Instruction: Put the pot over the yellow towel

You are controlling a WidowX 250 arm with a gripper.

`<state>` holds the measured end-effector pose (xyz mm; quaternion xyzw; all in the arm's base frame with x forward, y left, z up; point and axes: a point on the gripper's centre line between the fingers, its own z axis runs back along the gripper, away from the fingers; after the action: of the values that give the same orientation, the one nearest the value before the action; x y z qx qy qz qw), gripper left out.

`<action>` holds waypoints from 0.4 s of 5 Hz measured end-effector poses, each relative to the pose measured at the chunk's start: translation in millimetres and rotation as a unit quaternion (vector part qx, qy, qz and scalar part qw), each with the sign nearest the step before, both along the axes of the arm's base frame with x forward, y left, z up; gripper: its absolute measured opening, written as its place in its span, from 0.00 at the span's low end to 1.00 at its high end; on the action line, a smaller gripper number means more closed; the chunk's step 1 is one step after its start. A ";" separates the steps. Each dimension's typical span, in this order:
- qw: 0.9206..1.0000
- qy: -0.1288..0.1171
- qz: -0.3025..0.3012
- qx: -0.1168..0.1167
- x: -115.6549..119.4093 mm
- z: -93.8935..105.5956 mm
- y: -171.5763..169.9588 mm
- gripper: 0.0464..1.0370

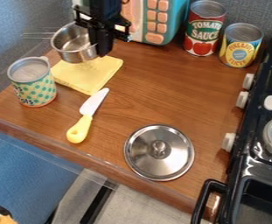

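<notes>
We see the gripper near the top, its jaws closed on the metal pot at the right side of its rim. The pot overlaps the yellow towel's far corner in our view; we cannot tell if they touch. On the worktop we see 1 knife and 1 lid.

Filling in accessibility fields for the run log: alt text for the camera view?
Black robot hand at the rim of a small steel pot, which overlaps a yellow towel's far edge in view; contact unclear. Also on the wooden counter: polka-dot can, yellow-handled knife, round steel lid, red can, yellow can, teal toy; black stove at right.
</notes>
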<state>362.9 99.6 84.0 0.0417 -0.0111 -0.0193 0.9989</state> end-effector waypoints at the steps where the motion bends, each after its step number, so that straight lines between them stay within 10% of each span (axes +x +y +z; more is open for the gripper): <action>1: 1.000 0.023 0.008 0.003 -1.7 -18.9 6.5 0.04; 2: 0.999 0.036 0.013 0.005 -1.8 -31.4 10.4 0.04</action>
<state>361.1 110.0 52.5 0.0458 0.0253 -0.0077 0.9986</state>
